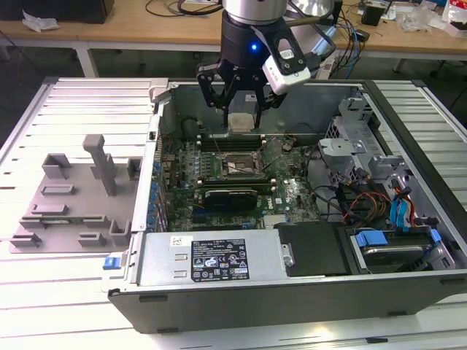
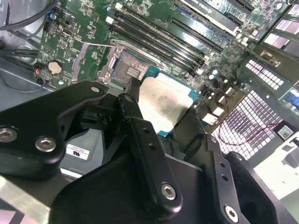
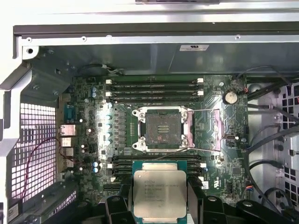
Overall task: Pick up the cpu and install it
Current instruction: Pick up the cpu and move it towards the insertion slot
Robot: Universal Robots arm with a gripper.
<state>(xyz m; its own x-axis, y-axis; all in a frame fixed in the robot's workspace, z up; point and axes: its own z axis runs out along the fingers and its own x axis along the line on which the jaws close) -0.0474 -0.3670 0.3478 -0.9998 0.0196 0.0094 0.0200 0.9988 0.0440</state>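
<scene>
The black multi-fingered tool (image 1: 241,113) is clenched on the small flat square cpu with a shiny silver metal top (image 1: 241,124), its fingers (image 3: 117,206) pressing on opposite edges of the chip. The cpu hangs level inside the open dark computer case (image 1: 306,299), above the green motherboard (image 3: 93,130) and over the long memory slots just beside the open square socket (image 3: 162,128). A grey plastic tray with upright blocks (image 1: 73,204) lies on the slatted pale desk (image 1: 44,306), beside the case at the exterior view's left.
</scene>
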